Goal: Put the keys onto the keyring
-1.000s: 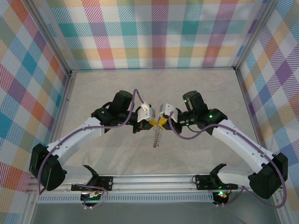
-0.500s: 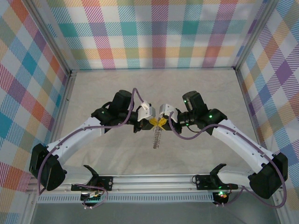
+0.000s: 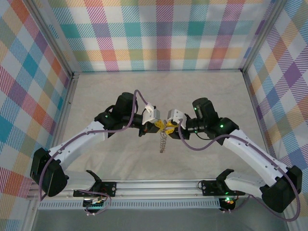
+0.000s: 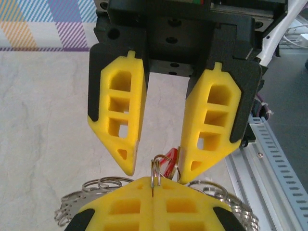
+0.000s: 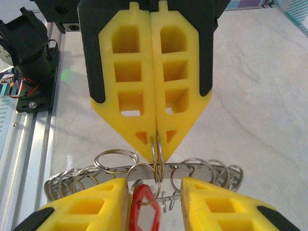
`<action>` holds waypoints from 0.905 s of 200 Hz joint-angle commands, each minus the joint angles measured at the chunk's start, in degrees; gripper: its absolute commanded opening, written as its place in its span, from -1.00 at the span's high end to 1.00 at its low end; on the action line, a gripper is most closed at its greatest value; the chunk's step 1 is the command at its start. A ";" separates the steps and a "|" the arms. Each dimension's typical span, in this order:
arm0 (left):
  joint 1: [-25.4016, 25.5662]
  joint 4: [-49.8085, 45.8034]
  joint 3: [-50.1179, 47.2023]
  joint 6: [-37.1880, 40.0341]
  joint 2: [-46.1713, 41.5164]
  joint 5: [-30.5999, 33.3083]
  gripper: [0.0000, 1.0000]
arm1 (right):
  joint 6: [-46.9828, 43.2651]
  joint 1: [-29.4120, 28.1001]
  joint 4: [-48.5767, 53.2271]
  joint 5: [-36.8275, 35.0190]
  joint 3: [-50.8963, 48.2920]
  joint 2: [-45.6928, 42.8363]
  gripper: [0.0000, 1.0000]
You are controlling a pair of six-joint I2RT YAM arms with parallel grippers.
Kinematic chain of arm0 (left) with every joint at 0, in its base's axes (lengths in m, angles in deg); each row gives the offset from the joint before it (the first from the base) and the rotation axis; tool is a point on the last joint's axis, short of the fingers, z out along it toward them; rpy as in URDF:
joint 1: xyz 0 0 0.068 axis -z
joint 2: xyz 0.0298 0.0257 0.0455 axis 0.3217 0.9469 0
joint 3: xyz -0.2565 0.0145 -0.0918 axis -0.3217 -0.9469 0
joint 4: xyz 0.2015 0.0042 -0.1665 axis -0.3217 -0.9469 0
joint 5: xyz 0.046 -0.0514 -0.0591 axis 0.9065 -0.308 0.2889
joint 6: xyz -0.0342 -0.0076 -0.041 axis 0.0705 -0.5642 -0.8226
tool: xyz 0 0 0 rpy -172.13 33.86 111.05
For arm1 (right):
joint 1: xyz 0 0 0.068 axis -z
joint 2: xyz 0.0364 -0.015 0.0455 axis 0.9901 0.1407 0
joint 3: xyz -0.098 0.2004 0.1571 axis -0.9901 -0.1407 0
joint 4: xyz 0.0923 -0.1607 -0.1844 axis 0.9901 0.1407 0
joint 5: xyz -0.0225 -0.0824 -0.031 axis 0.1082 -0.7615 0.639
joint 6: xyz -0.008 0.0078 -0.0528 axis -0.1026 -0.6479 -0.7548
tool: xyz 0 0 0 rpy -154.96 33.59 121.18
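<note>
Our left claw [image 5: 155,142] pinches the keyring [image 5: 139,168]; our right claw [image 5: 154,185] gapes around the red key [image 5: 144,211]. We should steady the ring and move straight, to avoid snags.

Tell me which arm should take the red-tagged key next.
Right. The left gripper is shut on the keyring, steadying it. The right gripper stands open with the red-tagged key between its fingers, so it likely only needs to close.

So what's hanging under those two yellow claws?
A cluster of silvery rings dangles there, with a red tag inside the open right gripper. Its key is hidden.
</note>
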 commanded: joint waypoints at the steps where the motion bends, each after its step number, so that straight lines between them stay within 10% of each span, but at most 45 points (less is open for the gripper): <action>1: 0.09 5.93 -1.31 -2.13 -1.31 -4.22 1.00 | 0.85 -0.22 -0.60 -1.80 -1.16 -2.42 0.32; 111: -0.42 9.42 -2.09 -3.57 -1.15 -7.52 1.00 | 0.46 -0.09 -1.12 -1.50 0.20 -4.52 0.56; 181: -0.40 8.61 -2.03 -3.29 -1.04 -6.97 1.00 | -0.61 -0.05 -2.28 -4.69 0.24 -8.34 0.28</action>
